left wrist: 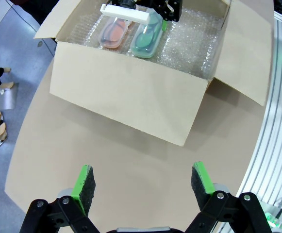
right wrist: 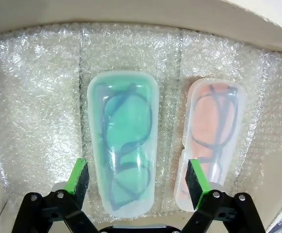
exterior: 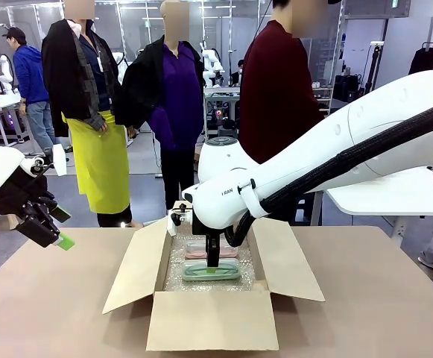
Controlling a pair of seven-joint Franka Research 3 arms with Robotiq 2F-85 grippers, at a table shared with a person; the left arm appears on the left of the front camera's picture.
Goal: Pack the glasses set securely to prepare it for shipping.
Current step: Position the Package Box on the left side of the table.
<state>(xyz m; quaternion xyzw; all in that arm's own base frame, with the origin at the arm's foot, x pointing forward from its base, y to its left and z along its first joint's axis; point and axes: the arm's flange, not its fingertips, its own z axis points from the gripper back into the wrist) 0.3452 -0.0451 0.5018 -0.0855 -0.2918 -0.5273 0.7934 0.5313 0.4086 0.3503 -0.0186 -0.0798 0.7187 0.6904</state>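
the right claw [right wrist: 137, 175] rises from the bottom edge of its own wrist view with its jaws standing wide apart, holding nothing. its green pads [right wrist: 80, 175] straddle the near end of the mint-green case [right wrist: 124, 141]: one pad is on the case's outer side, the other in front of the near end of the pinkish case [right wrist: 213, 131]. i cannot tell whether the pads touch either case. both cases lie flat, side by side and lengthwise parallel, on the bubble wrap [right wrist: 34, 97] lining the bottom of the open cardboard box [exterior: 212, 321]. dark-looking glasses frames show through each clear lid.

in the front view the right arm reaches in from the right and the claw [exterior: 212, 261] points down into the box, over the mint-green case [exterior: 223, 274], with the pinkish case [exterior: 227, 253] just behind it. the box stands mid-counter [exterior: 52, 313] with all its flaps folded outward.

the left claw [left wrist: 143, 183] is also open and empty. it hangs over bare counter [left wrist: 107, 160], well apart from the box [left wrist: 126, 92], off to the robot's left [exterior: 61, 230]. a person in a dark red top [exterior: 276, 89] stands at the far side of the counter
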